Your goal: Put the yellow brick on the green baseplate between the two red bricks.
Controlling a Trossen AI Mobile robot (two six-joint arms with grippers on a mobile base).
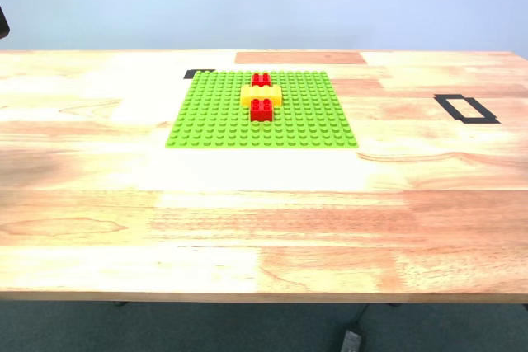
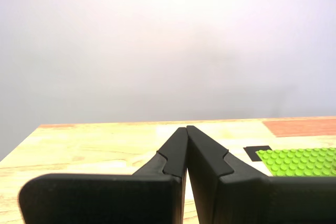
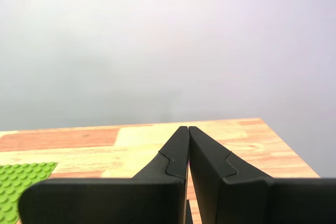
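the yellow brick (image 1: 261, 95) sits between the two red bricks (image 1: 261, 94) on the green baseplate (image 1: 214, 113), seemingly seated; both claws pressed together, empty, so only a stray sweep could dislodge it.

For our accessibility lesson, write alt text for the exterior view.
A yellow brick sits on a green baseplate between two red bricks, one nearer the camera and one behind. The plate lies on a wooden table with black tape marks.
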